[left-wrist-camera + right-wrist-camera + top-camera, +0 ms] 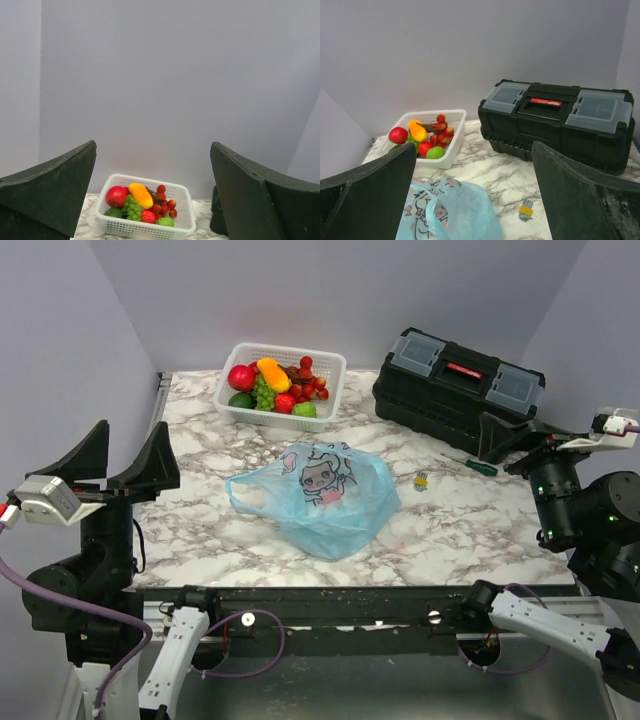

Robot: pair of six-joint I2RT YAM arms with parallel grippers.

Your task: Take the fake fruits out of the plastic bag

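The fake fruits lie in a white lattice basket at the back: red apple, yellow-orange piece, green grapes, red berries, dark green piece. They also show in the left wrist view and the right wrist view. The light-blue plastic bag with its cartoon print lies slack at the table's middle. No fruit shows through it. My left gripper is open and empty at the left. My right gripper is open and empty at the right.
A black toolbox stands at the back right. A green-handled screwdriver and a small yellow-banded set of keys lie right of the bag. A light-green round fruit sits in the basket.
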